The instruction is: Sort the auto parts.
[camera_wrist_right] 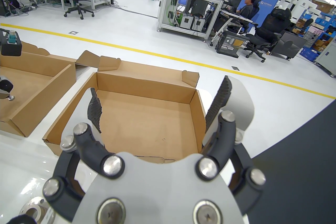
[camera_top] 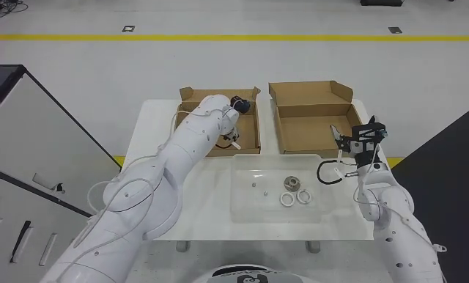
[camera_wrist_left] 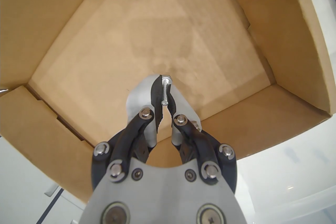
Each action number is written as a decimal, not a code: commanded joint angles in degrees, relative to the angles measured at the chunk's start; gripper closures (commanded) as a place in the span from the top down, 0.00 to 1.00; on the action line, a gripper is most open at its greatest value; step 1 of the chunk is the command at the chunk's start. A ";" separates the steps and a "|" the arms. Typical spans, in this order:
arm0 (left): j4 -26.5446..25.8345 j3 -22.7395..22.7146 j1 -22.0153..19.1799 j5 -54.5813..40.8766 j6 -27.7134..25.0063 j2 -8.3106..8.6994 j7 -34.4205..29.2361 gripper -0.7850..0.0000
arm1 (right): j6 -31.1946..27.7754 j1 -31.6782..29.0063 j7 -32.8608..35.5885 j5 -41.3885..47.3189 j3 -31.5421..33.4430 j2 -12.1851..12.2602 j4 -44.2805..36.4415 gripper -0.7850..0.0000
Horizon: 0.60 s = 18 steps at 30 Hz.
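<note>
We find the left gripper (camera_wrist_left: pixel 164 93) closed on a small threaded bolt (camera_wrist_left: pixel 165 90), pinched along its shank over the left cardboard box (camera_wrist_left: pixel 105 33), upper centre-left of the top view. We judge it light, rigid and slippery; the threads aid grip. The right gripper (camera_wrist_right: pixel 159 95) gapes wide, empty. The pads (camera_wrist_left: pixel 155 93) hide part of the bolt; the tray (camera_top: pixel 245 210) parts are indistinct.

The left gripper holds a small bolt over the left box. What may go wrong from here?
1. The bolt is pinched only by its thin shank in the left gripper. It may twist or slip out early, though the left box lies beneath it.
2. The right gripper, open, hangs close to the near wall of the right box. A downward move might catch that wall and shift the box.
</note>
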 commanded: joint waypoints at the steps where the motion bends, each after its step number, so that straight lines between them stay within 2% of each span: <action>1: 0.89 -0.15 -0.07 -0.14 -0.45 -0.48 0.05 0.15 | 0.00 0.00 0.00 0.00 0.00 0.00 0.00 1.00; 2: 1.32 -0.20 -0.10 -0.13 -0.68 -0.68 0.00 0.35 | 0.00 0.00 0.00 0.00 0.00 0.00 0.00 1.00; 3: 1.67 -0.25 -0.17 -0.11 -0.89 -0.87 0.07 0.44 | 0.00 0.00 0.00 0.00 0.00 0.00 0.00 1.00; 6: 2.79 -0.56 -0.43 -0.30 -1.52 -1.32 0.28 0.95 | 0.00 0.00 0.00 0.00 0.00 0.00 0.00 1.00; 7: 3.15 -0.69 -0.52 -0.38 -1.67 -1.44 0.33 1.00 | 0.00 0.00 0.00 0.00 0.00 0.00 0.00 1.00; 12: 4.37 -1.64 -1.05 -1.32 -2.65 -1.78 1.37 1.00 | 0.00 0.00 0.00 0.00 0.00 0.00 0.00 1.00; 18: 5.71 -3.72 -2.66 -3.77 -7.09 -1.20 4.64 1.00 | 0.00 0.00 0.00 0.00 0.00 0.00 0.00 1.00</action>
